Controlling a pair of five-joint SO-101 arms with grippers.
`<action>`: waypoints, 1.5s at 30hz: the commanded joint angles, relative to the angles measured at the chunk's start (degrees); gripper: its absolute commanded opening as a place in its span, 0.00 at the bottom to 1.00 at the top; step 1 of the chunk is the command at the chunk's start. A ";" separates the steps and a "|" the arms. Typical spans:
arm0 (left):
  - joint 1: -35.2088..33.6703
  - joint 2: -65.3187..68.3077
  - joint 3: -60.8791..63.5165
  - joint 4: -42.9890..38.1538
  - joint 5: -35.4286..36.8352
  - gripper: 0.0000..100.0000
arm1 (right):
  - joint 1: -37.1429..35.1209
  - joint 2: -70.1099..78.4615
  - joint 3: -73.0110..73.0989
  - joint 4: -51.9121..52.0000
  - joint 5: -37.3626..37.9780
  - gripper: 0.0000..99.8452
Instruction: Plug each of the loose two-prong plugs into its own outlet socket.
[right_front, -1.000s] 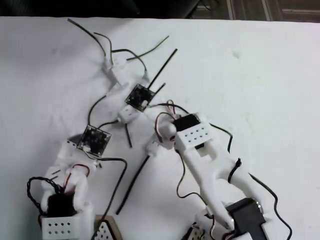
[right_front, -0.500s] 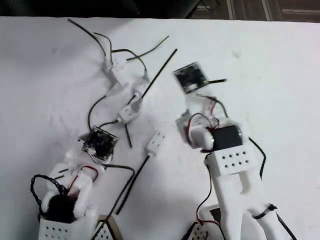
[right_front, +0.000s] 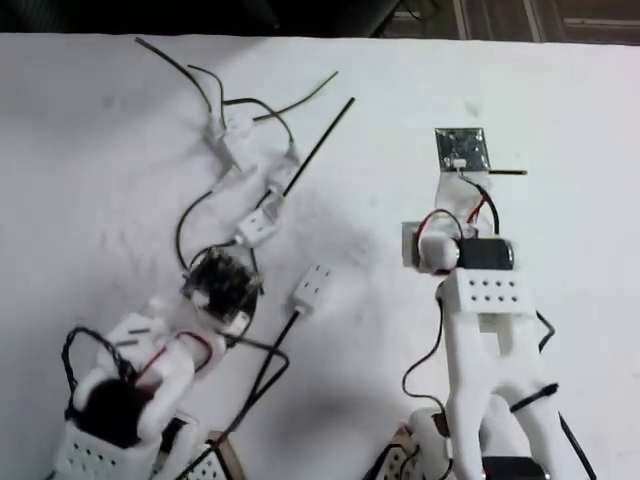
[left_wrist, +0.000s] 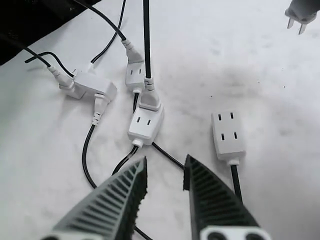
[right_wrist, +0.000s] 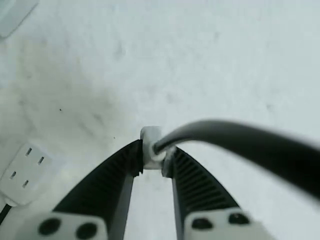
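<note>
Right wrist view: right hand (right_wrist: 152, 157) clamped on plug (right_wrist: 150, 136) | left hand (left_wrist: 165, 162) apart | cord (left_wrist: 163, 152) just ahead, socket (left_wrist: 228, 134) beside

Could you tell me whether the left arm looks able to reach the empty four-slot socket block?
Probably yes: the left tool is open and hangs close to the socket block, which lies flat with nothing on top; only its own black cord runs beside one finger.

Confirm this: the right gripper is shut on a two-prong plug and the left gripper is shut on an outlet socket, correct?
No. The left wrist view shows the left gripper open and empty, the outlet socket lying untouched. The right gripper is shut on a two-prong plug.
</note>
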 joint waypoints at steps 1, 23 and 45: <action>0.84 20.53 -14.68 0.26 0.70 0.14 | 0.57 0.66 -0.53 -1.89 -2.64 0.02; 9.63 74.59 -27.16 -17.85 7.65 0.27 | 0.84 2.68 -0.26 -3.82 -2.81 0.02; 3.56 92.35 -41.41 -15.12 -18.90 0.21 | 0.40 2.77 0.70 -4.70 -2.55 0.02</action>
